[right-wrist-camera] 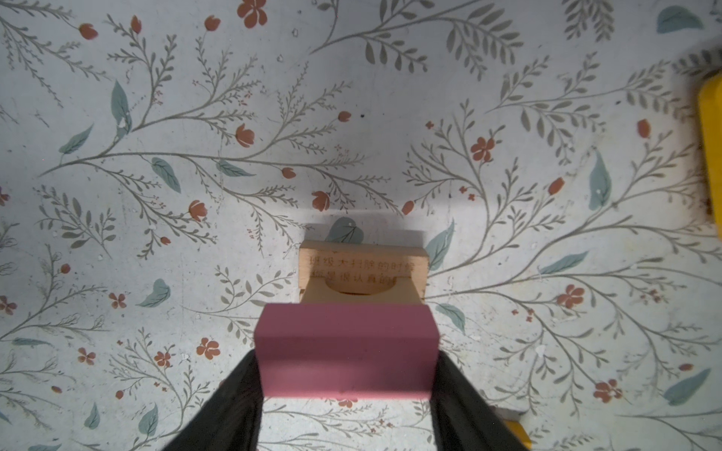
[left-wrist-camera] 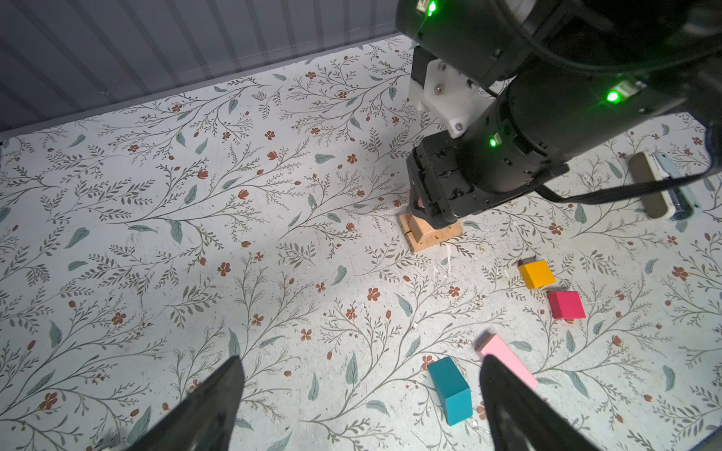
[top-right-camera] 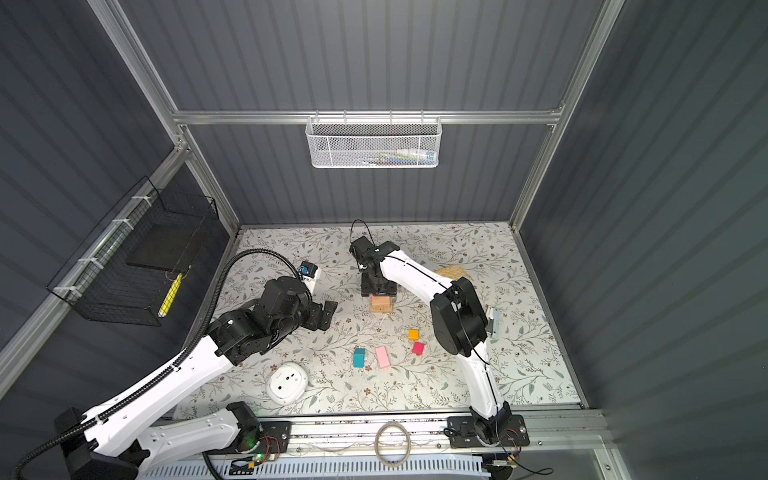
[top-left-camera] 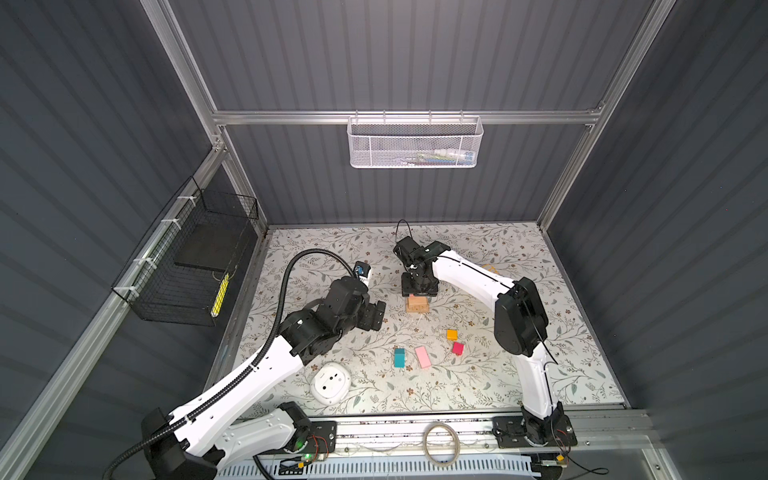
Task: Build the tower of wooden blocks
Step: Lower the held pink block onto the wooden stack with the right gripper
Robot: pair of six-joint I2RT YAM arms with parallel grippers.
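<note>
R end effector [right-wrist-camera: 345, 371] pinches matte pink slab [right-wrist-camera: 345, 343] over tan wood bars [right-wrist-camera: 361, 265]; L end effector [left-wrist-camera: 361, 367] spread.

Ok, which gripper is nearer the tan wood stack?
Right. The right gripper is just above the tan wood stack, holding a pink slab; the left gripper hovers open beside it, well apart.
</note>
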